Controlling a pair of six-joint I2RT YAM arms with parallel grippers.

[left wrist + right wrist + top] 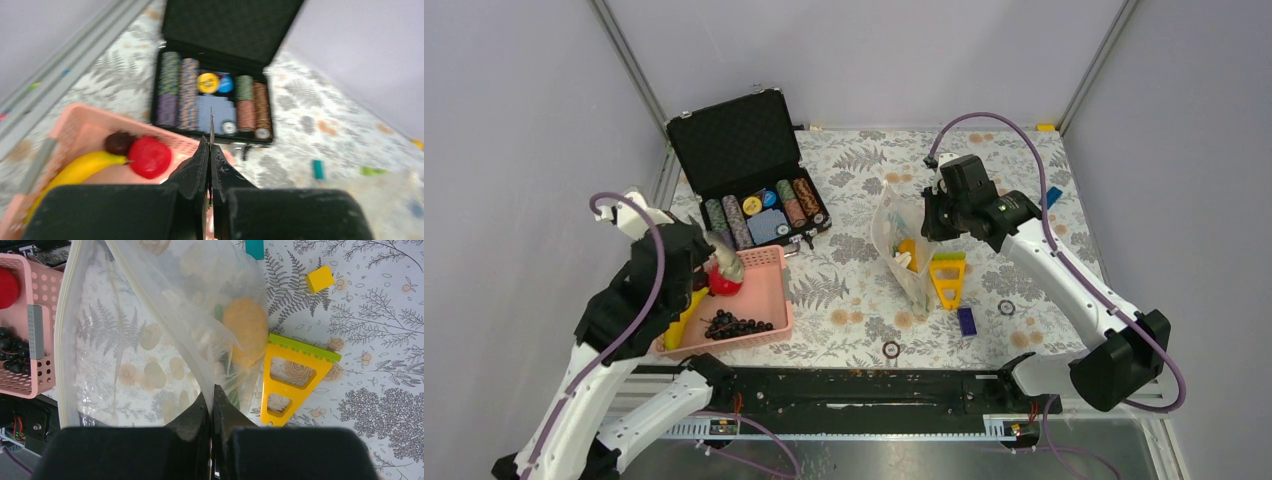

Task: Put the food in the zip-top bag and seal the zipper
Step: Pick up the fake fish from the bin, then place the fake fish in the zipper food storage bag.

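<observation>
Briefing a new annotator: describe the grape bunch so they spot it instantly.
On the left of the table, nearer the arms than the open black chip case, sits the pink basket. The grape bunch lies along its near side: a cluster of small black beads, unlike the smooth red fruit and yellow banana also inside.

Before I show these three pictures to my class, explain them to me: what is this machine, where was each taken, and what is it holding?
Two robot arms stand at a flowered table. The wide picture looks down from above; the other two come from cameras on each wrist. The left gripper is shut on what looks like a grey fish, above a pink basket holding a banana, a red fruit and grapes. The right gripper pinches the clear zip-top bag, which already holds an orange. A chip case and a yellow triangle lie nearby.
</observation>
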